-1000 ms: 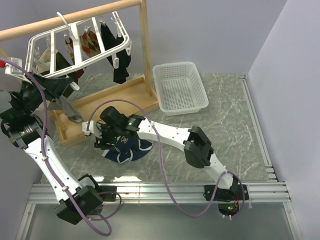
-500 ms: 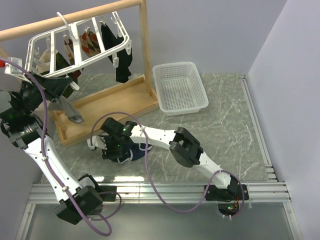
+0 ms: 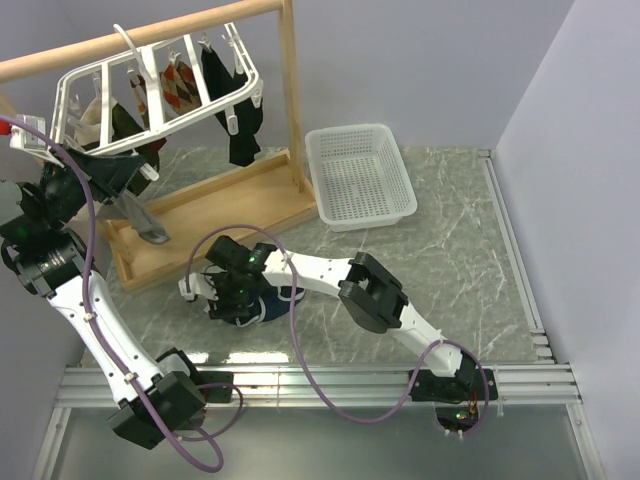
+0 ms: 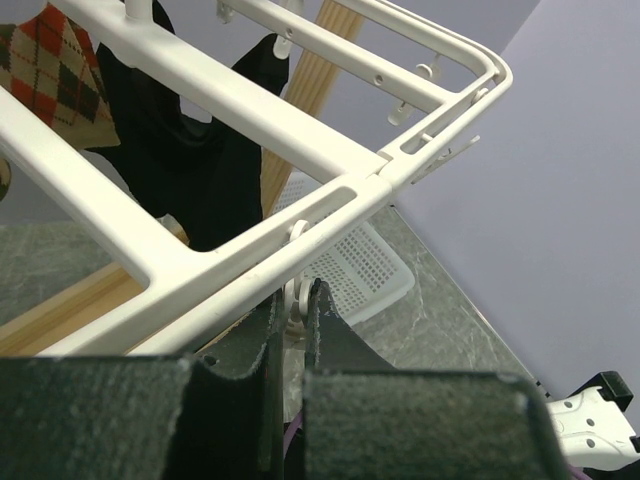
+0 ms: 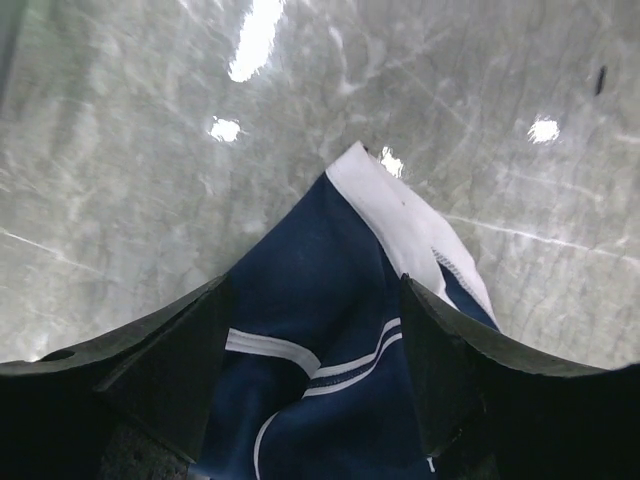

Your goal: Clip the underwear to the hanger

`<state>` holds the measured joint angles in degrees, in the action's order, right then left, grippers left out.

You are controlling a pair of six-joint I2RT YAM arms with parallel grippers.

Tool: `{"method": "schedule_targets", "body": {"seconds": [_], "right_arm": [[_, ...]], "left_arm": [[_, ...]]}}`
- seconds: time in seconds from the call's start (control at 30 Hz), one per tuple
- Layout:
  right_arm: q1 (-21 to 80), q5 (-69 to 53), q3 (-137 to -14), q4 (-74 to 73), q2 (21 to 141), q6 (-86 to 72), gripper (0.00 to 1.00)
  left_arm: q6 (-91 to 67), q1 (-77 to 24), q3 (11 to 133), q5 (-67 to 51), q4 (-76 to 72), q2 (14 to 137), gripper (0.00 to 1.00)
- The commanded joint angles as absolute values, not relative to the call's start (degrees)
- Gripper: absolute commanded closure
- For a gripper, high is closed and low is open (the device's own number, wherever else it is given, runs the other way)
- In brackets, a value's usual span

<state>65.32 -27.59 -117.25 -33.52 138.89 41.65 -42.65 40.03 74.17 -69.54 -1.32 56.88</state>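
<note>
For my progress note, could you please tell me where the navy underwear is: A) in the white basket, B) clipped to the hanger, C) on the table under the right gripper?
C: the underwear lies on the table, between the open fingers of the right gripper.

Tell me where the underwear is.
In the top view the underwear lies on the table left of centre, under the open right gripper, near the wooden stand's base.

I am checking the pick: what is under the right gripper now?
The navy underwear lies on the table below the open right gripper. From above, the gripper covers most of it; whether it touches the fabric cannot be seen.
</note>
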Motion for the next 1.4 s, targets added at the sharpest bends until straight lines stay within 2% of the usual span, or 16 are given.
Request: {"method": "schedule_targets", "body": {"seconds": [0.0,0.47,0.63,0.9,1.0,1.1,1.13,1.17,1.2,1.23,1.37], "right_arm": [[65.0,-30.0,-116.9,-29.0,132.7,41.6,0.26],[63.2,-28.0,-123.2,-30.1,142.1,39.5,0.25],[62.5,-27.5,-129.4,-36.4,146.7,37.6,0.27],[62.8,-27.3,-124.9,-36.6,145.6,37.8,0.28],[63.0,-28.1,-128.0,-41.4,148.4,38.2,0.42],[63.5,-27.9,-125.1,-42.5,148.4,39.6,0.58],[63.7,-27.6,-123.8,-41.8,147.1,39.6,0.69],[64.0,-27.6,-122.4,-41.4,146.2,39.7,0.75],[64.0,-27.2,-120.4,-39.9,144.2,39.4,0.93],[63.9,-26.9,-119.5,-38.8,143.1,38.8,1.0],[63.7,-23.4,-114.8,-30.9,135.1,33.8,1.0]], "left_arm": [[-41.8,39.8,75.2,-70.0,-1.9,56.6,1.0],[-41.3,39.8,75.1,-69.8,-1.3,56.5,1.0],[-41.4,39.8,75.1,-69.8,-1.6,56.5,1.0],[-40.7,39.8,74.7,-70.0,-1.1,56.3,1.0],[-40.3,39.8,75.1,-70.0,-0.6,56.5,1.0],[-40.4,39.8,75.1,-70.0,-0.4,56.7,1.0],[-40.4,39.8,75.1,-70.0,-0.5,56.8,1.0],[-40.4,39.8,75.1,-70.0,-0.5,56.7,1.0],[-40.5,39.8,75.0,-70.0,-0.5,56.6,1.0],[-40.4,39.8,74.8,-70.0,-0.4,56.5,1.0],[-39.6,39.8,75.1,-70.1,1.3,56.6,1.0]]}}
